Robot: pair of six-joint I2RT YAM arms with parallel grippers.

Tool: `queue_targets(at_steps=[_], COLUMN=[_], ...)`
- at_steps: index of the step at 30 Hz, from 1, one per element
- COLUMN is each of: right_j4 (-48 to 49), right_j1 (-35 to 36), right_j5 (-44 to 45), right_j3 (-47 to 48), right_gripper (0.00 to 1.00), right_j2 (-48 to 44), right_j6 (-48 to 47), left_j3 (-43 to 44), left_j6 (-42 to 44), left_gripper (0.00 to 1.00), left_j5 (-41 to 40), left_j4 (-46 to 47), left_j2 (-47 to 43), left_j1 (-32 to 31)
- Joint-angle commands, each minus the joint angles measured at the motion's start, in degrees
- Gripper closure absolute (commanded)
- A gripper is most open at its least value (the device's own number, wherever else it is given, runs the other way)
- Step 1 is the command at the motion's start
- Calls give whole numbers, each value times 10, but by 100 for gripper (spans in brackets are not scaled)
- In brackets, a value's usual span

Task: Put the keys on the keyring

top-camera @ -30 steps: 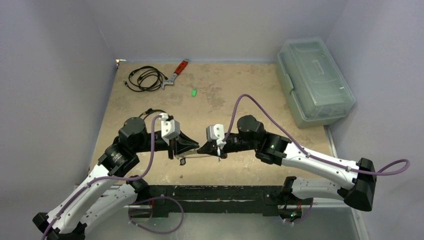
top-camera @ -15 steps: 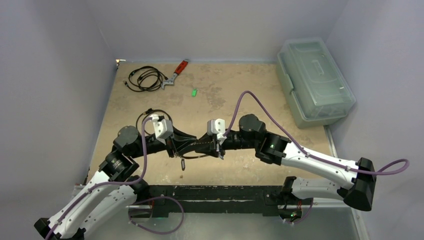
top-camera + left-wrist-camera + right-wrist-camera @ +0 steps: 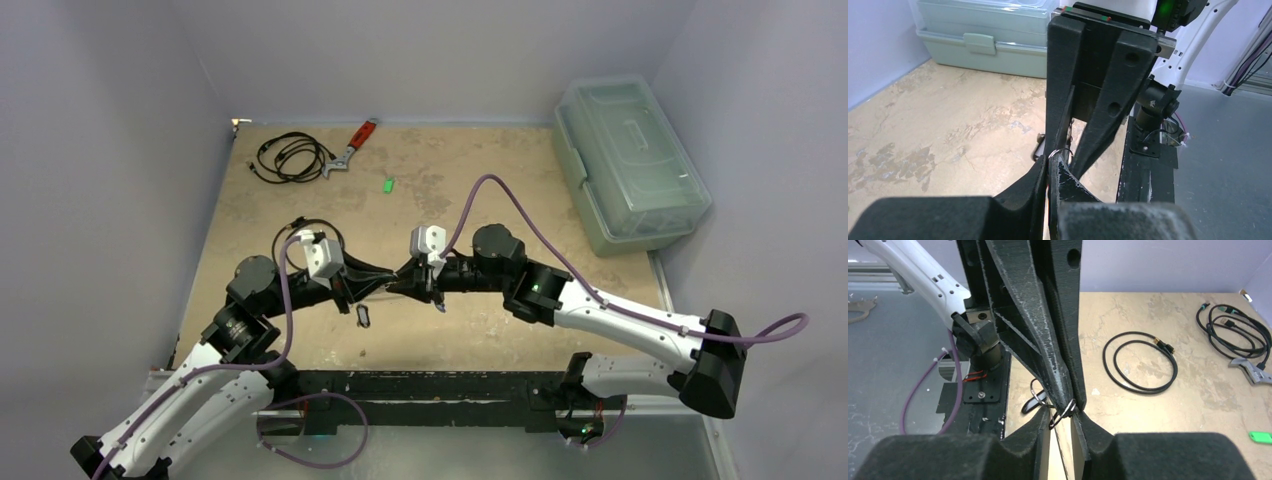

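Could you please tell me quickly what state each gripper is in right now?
Left gripper: closed, pinching the keyring.
Right gripper: partly open around the keyring wire, not clamped on it.

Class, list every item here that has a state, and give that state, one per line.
Left tool: shut on the keyring.
Right tool: open, straddling the keyring.
Dark key: hanging below the tools.
Green key: loose on the table, not on the keyring.
Plastic box: lid closed.
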Motion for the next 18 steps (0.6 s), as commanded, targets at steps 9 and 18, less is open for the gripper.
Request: queue_targets(at_steps=[9, 18], right_j4=[46, 41], right_j1=[-11, -11], right_j5=[20, 24], right_j3=[-2, -12], right_gripper=[100, 100], right_j2=[-8, -20], right_j6=[4, -36], left_j3=[1, 12], left_j6=[-9, 2], left_gripper=[100, 51], left_j5=[7, 19], left_j4=[31, -29], left_j2=[-9, -34], left_j1=[-1, -2])
